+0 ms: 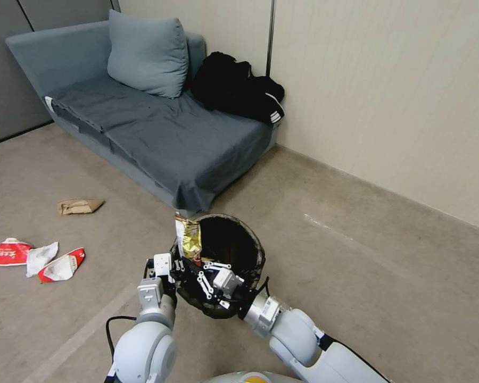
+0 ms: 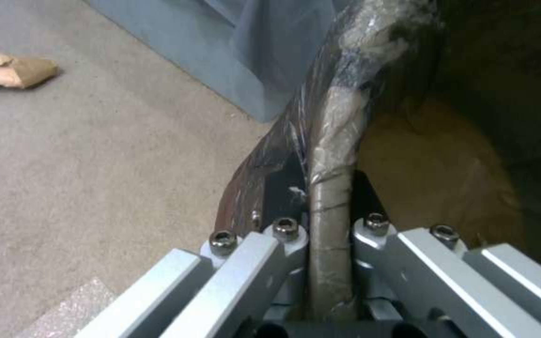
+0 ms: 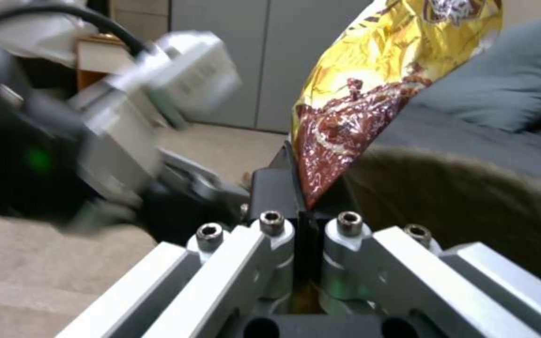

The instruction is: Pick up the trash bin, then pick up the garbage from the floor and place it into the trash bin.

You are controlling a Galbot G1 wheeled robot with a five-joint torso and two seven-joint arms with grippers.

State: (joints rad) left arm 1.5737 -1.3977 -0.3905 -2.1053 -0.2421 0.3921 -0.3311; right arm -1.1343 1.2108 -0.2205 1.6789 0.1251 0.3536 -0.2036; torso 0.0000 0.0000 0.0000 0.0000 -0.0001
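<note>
The left gripper [image 2: 330, 220] is clamped tight on the left rim of the trash bin [image 1: 234, 234], holding it off the floor. Just beside it, the right gripper [image 3: 302, 211] pinches the lower corner of a gold foil wrapper [image 1: 188, 238] standing upright at the bin's left rim. The wrapper should be carried over the open mouth before release. Farther left, a brown paper bag [image 1: 80, 206] and red-and-white wrappers [image 1: 34, 258] lie on the floor.

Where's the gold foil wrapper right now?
In the head view the gold-yellow foil wrapper stands upright at the left rim of the round bag-lined trash bin, pinched in the right claw; the left claw grips the rim beside it.
</note>
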